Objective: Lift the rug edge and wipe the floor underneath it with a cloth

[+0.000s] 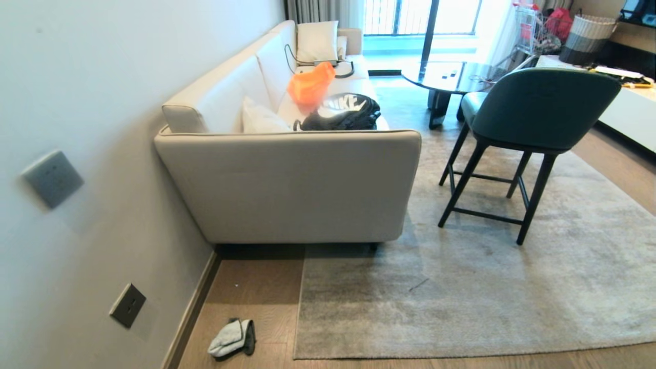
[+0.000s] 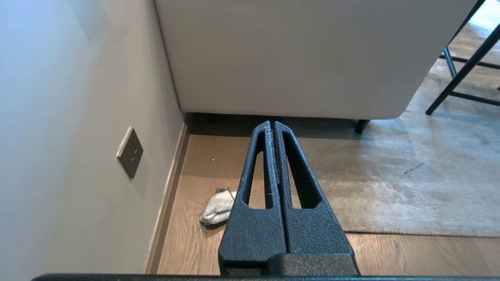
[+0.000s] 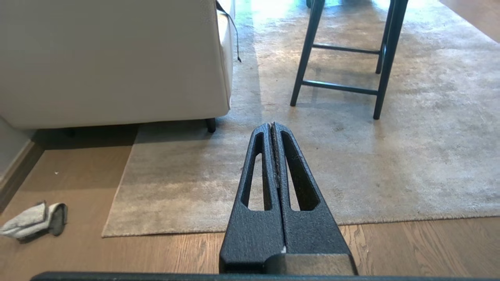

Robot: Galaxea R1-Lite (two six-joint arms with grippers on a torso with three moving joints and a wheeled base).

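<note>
A large pale grey rug lies flat on the wood floor. The rug edge runs straight from the sofa's end to a square corner near me; the same corner shows in the right wrist view. The cloth, a small crumpled grey-white rag, rests on the floor between that edge and the wall, and appears again as the cloth and the cloth. My left gripper and right gripper are both shut and empty, held above the floor, out of the head view.
A cream sofa stands against the wall, its end facing me. A dark-legged chair stands on the rug with a round table beyond. A dark skirting strip and wall sockets line the wall.
</note>
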